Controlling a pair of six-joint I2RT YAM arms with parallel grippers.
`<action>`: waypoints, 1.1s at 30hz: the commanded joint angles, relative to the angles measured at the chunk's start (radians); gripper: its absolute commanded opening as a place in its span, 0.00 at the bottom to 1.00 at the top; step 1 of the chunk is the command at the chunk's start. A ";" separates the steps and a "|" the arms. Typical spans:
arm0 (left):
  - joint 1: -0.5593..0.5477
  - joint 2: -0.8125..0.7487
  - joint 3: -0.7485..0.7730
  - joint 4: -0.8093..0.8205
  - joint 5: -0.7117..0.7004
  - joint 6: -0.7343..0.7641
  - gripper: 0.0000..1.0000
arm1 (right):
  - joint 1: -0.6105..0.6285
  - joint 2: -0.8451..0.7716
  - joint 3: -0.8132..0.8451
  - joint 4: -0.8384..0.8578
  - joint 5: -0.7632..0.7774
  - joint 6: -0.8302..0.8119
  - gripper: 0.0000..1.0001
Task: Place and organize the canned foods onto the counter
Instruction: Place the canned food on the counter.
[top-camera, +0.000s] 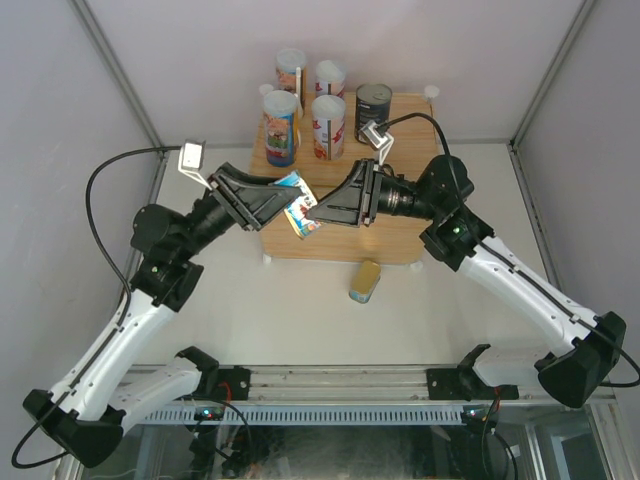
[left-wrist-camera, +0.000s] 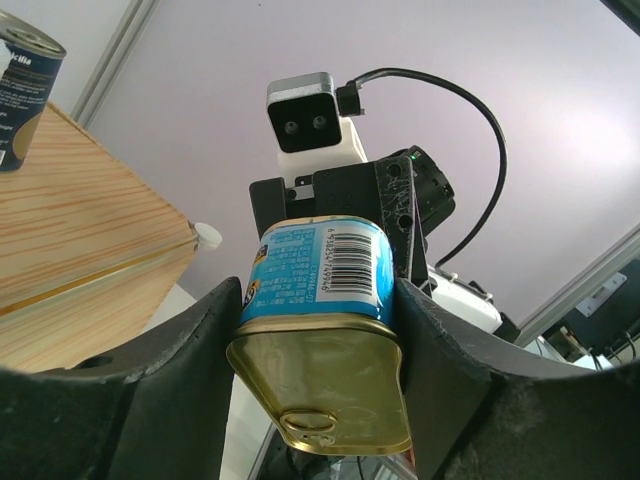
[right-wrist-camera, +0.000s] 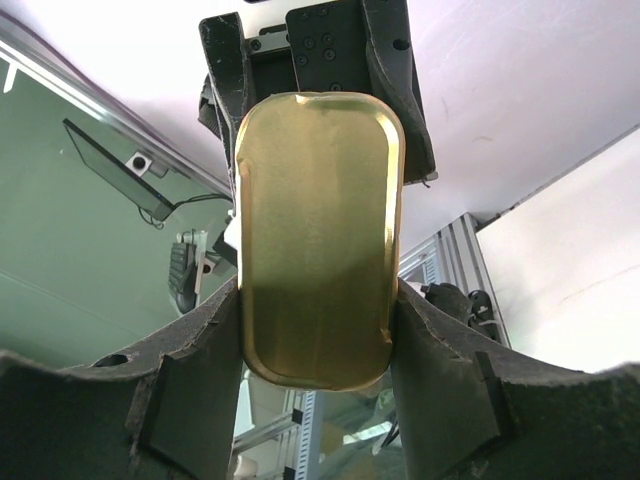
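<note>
Clamps blue-labelled gold tin (left-wrist-camera: 320, 350) in both left end effector (top-camera: 286, 195) and right end effector (top-camera: 318, 209) above front of wood-grain cabinet (top-camera: 330, 246), seemingly a handover for placement near cans (top-camera: 300, 125) at its rear.

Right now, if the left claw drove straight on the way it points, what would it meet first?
Probably the right claw, head-on: both grip one gold tin between them.

Gold, blue and pale wood grain
The gold tin (left-wrist-camera: 320, 380) wears a blue label with a black-and-white barcode, and the jaws on either side are black. The worktop (top-camera: 300, 245) is light wood-grain with white corner knobs. The tall cans (top-camera: 282, 128) have white lids and multicoloured labels, the dark can (top-camera: 373, 108) has a silver top, and a second tin (top-camera: 365, 280) is gold.
</note>
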 joint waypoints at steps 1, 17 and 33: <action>0.001 -0.013 -0.018 0.013 -0.058 -0.013 0.00 | -0.012 -0.024 0.000 0.046 0.041 -0.002 0.36; -0.002 -0.072 -0.036 -0.119 -0.199 0.011 0.00 | -0.022 -0.093 -0.053 -0.013 0.081 -0.047 0.62; -0.001 -0.040 0.013 -0.176 -0.234 0.038 0.00 | -0.064 -0.092 -0.053 -0.103 0.103 -0.130 0.70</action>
